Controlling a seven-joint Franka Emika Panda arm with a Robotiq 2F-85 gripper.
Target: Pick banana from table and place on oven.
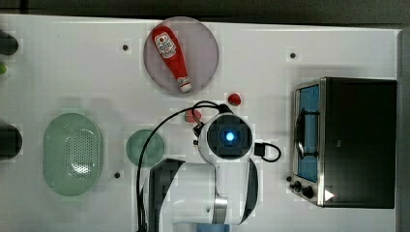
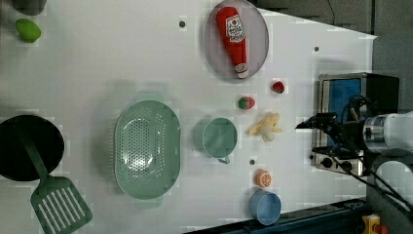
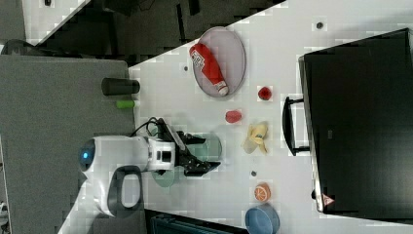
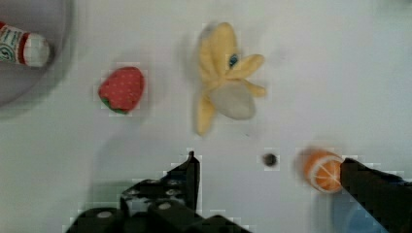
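On your white table (image 2: 97,63) you have one banana (image 2: 265,126), peeled open and lying flat; one oven (image 1: 358,142) with a black top and blue glass door; two red strawberries (image 2: 246,102), one beside the banana and the other (image 2: 278,87) nearer the plate; one orange slice (image 2: 263,178); one ketchup bottle (image 2: 234,39) lying on one grey plate (image 2: 258,36); one green colander (image 2: 146,148); one green cup (image 2: 219,138); one blue cup (image 2: 266,206); one green spatula (image 2: 58,202) resting partly on one black pan (image 2: 19,146); one green round fruit (image 2: 28,29) in the left view's upper left corner. Your end effector (image 2: 311,136) is released, its two black fingers spread wide with nothing between them; in the left view it hangs above the table to the banana's right, apart from it and not touching, between the banana and the oven's front; in the right view you see the end effector (image 3: 207,153) at the right view's left of the banana (image 3: 257,137), over the green cup; in the wrist view the banana (image 4: 223,77) lies ahead of the fingertips (image 4: 192,162), roughly midway between the two, with a strawberry (image 4: 121,90) to one side and the orange slice (image 4: 323,170) just beside the other finger.
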